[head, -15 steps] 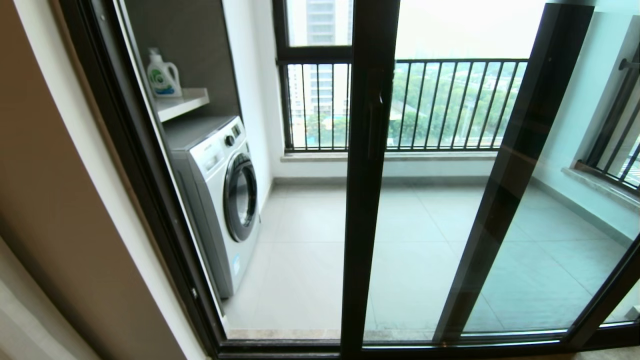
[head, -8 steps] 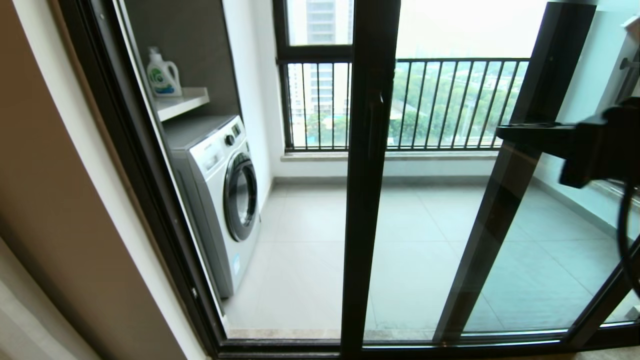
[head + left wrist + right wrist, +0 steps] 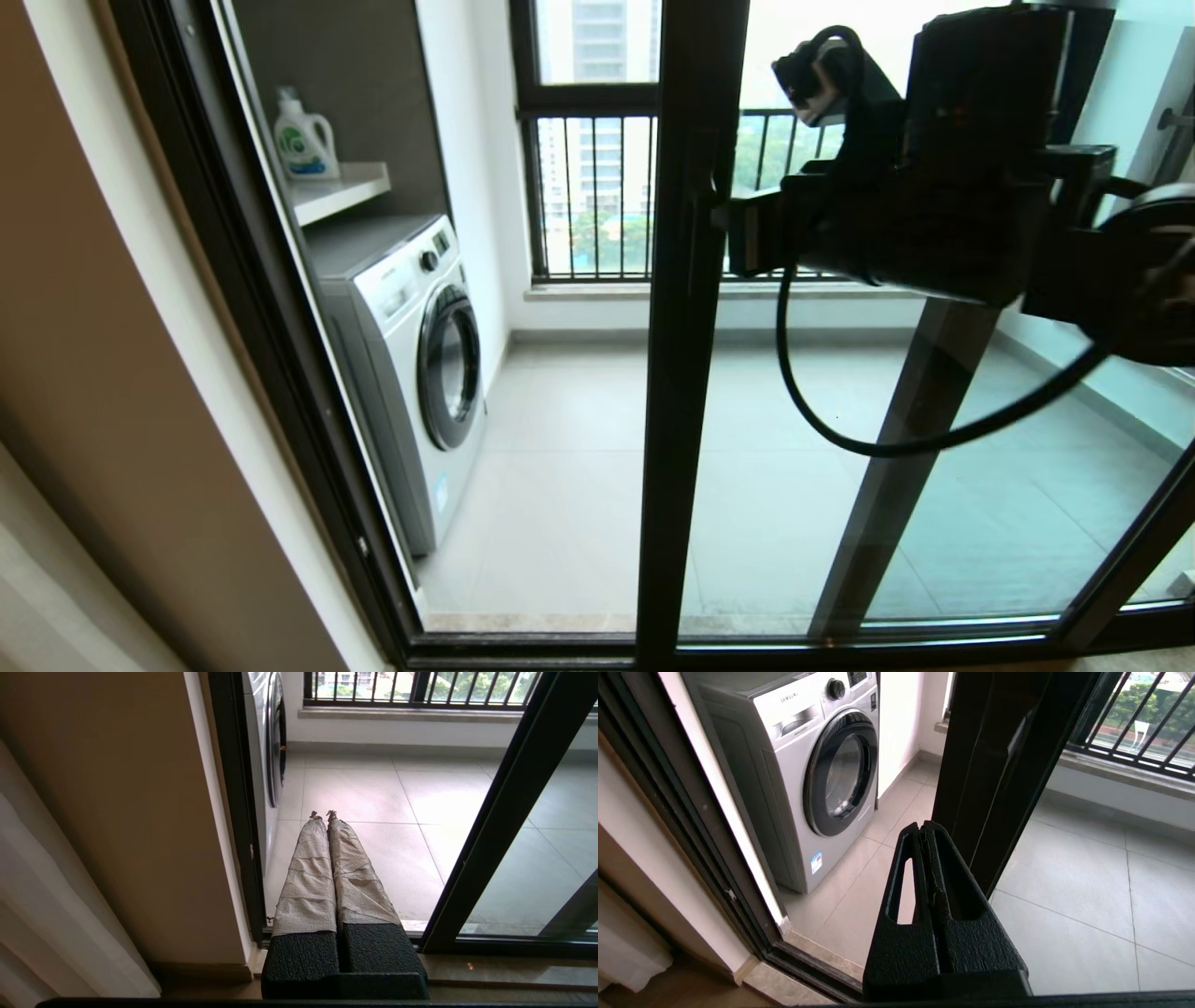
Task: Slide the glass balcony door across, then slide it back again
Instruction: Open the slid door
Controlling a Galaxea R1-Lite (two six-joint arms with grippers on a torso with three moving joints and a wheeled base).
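Note:
The glass balcony door (image 3: 686, 392) stands with its black handle upright at mid view, and the gap to its left is open to the balcony. Its short bar handle (image 3: 698, 233) sits at chest height on that upright. My right gripper (image 3: 738, 233) reaches in from the right and is shut, its tips just beside the handle; whether they touch it I cannot tell. In the right wrist view the shut right gripper (image 3: 922, 826) points past the door upright (image 3: 990, 774). My left gripper (image 3: 323, 814), with taped fingers, hangs shut and low near the door track.
A washing machine (image 3: 411, 364) stands at the balcony's left under a shelf with a detergent bottle (image 3: 303, 140). Black railing bars (image 3: 597, 196) close the far side. A second dark panel upright (image 3: 924, 439) slants behind the glass. A beige wall (image 3: 112, 373) bounds the left.
My right arm has swung in from the right edge and across the glass to the handle upright. The door itself has not shifted.

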